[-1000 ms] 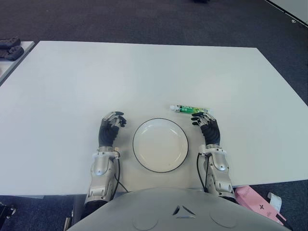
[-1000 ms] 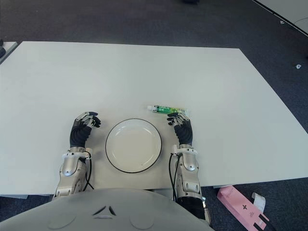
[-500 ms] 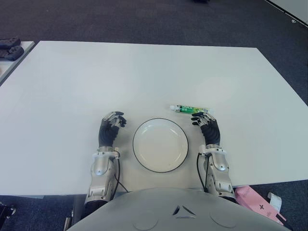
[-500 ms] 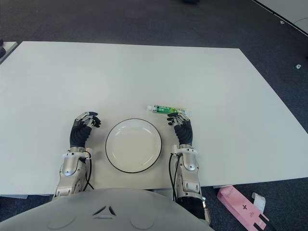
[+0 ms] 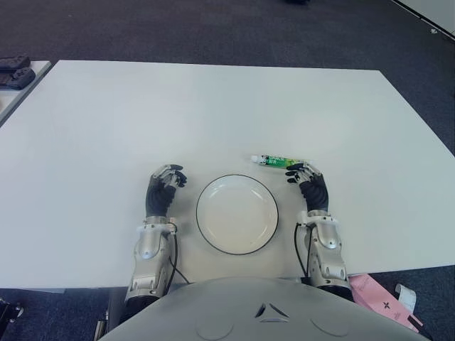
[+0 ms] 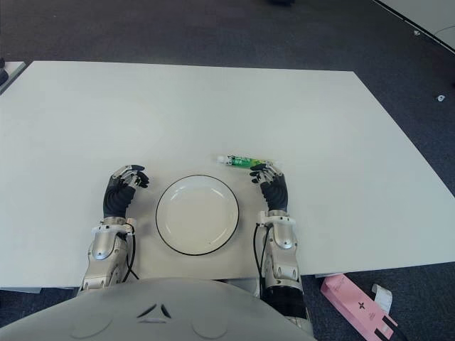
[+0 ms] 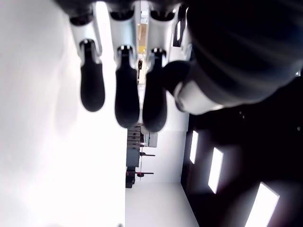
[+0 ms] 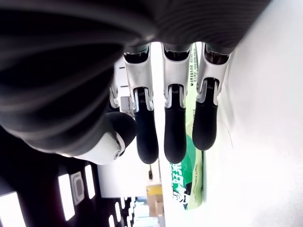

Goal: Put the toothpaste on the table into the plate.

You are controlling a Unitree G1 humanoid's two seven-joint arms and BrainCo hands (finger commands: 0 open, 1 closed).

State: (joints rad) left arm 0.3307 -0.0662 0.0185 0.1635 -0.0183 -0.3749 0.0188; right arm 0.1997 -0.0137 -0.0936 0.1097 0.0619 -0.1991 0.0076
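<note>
A green and white toothpaste tube (image 5: 276, 160) lies on the white table (image 5: 213, 114), just beyond the plate's right side. The white plate (image 5: 237, 214) with a dark rim holds nothing and sits between my two hands. My right hand (image 5: 304, 175) is to the right of the plate, its fingertips reaching over the tube's right end. In the right wrist view its fingers (image 8: 175, 135) hang loosely extended above the tube (image 8: 189, 182) and grip nothing. My left hand (image 5: 166, 185) shows beside the plate on its left, fingers (image 7: 127, 92) relaxed and holding nothing.
A pink box (image 5: 375, 298) lies on the floor past the table's near right corner. Dark objects (image 5: 14, 71) sit on a neighbouring table at the far left. Dark carpet surrounds the table.
My right hand has moved slightly forward and to the right, so its fingertips now overlap the tube's right end. The tube, plate and left hand have not moved.
</note>
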